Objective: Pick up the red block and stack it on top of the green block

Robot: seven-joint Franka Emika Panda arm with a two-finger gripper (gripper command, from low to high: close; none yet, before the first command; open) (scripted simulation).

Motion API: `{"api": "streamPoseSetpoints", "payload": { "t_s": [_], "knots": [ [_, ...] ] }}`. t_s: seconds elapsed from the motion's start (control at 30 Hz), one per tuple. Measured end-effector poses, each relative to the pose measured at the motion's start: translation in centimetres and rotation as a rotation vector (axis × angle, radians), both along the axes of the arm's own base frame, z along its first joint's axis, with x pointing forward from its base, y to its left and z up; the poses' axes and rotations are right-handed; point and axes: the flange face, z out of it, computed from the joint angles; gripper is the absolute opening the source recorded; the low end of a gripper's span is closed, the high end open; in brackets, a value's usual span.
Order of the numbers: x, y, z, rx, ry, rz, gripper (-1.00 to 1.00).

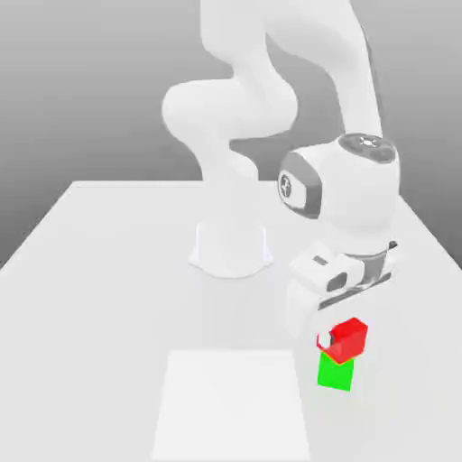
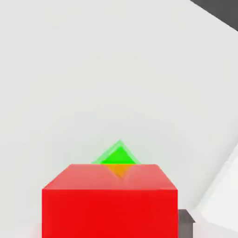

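White at the gripper (image 1: 342, 341): cannot tell how far open, nor whether gripping or merely surrounding the red block (image 1: 351, 337). Note red just above or touching the green block (image 1: 335, 374), turned relative to it, contact unconfirmed. Centre over green, confirm flat seating before any release, then withdraw straight up without sideways drag.

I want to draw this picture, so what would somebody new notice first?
Probably the bright red block, up on the green block and turned at an angle to it, toward the exterior view's right. Next comes the big white robot arm, reaching over the pale table and down to the blocks.
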Motion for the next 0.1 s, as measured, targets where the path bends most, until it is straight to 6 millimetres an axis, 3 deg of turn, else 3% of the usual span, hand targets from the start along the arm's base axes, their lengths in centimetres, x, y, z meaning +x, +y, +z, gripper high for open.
{"api": "streamPoseSetpoints", "payload": {
  "t_s": [0.1],
  "knots": [
    [0.00,0.00,0.00,0.000,0.000,0.000,1.00]
  ]
}}
